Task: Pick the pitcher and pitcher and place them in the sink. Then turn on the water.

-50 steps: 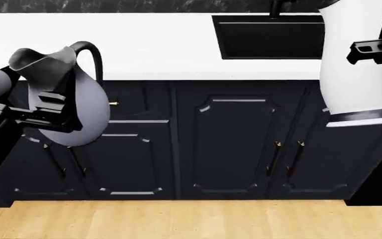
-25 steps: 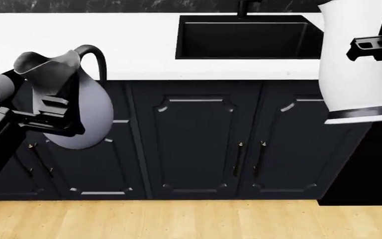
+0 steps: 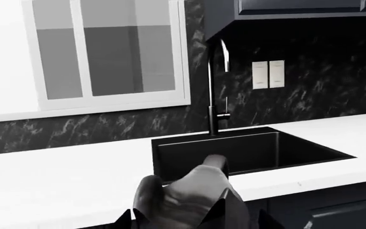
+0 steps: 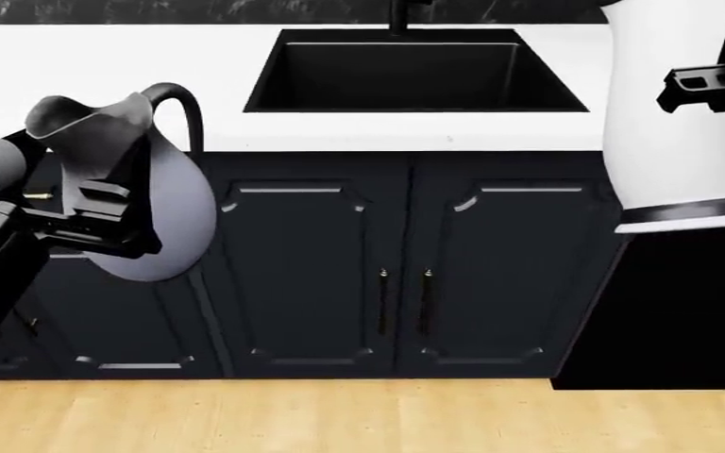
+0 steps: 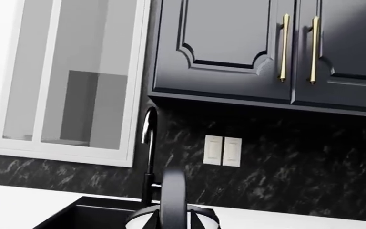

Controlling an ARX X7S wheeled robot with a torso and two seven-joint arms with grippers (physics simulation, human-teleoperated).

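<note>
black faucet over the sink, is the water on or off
Off: no stream falls from the tall curved black faucet into the matte black rectangular sink.

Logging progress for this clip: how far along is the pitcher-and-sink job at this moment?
Done: both jugs are lifted, the blue-grey pitcher in the left claw and the white pitcher in the right claw. In hand: carrying them in front of the cabinets, short of the counter. Left: the sink holds neither jug, and no water shows at the faucet.
</note>
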